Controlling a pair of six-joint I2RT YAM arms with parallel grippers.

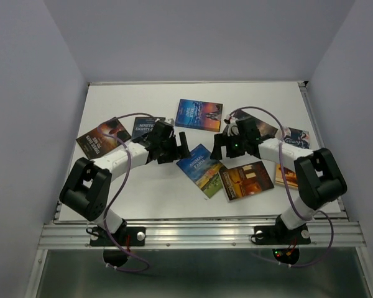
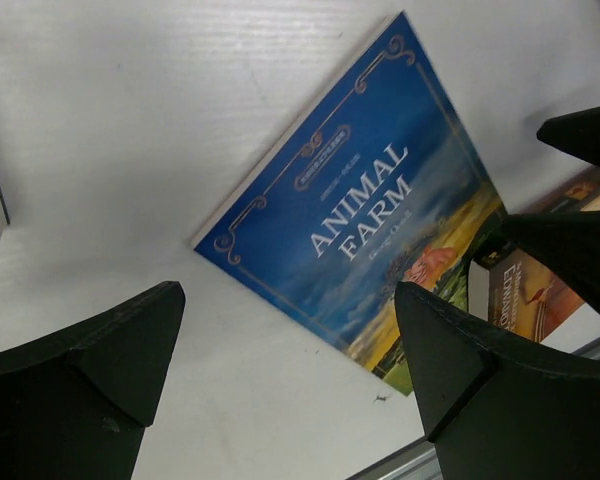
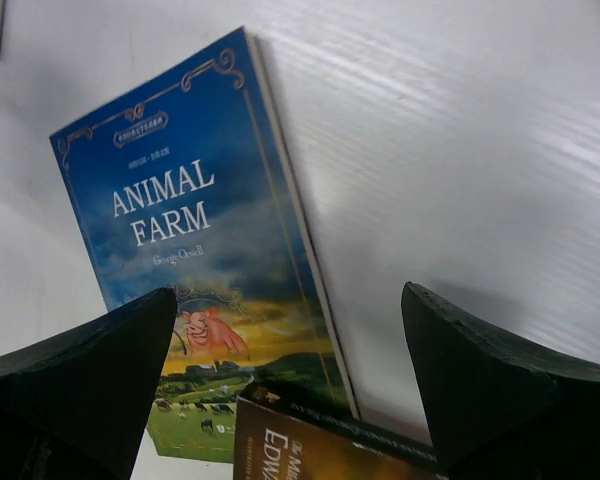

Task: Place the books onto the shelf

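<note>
Nothing was shelved: the books (image 1: 199, 115) lay flat across the counter (image 1: 155, 198), Animal Farm (image 1: 202, 169) at frame centre. The left tool (image 1: 183, 149) and right tool (image 1: 217, 146) hovered beside it, jaws apart, empty. The shelf was, seemingly, out of frame.
</note>
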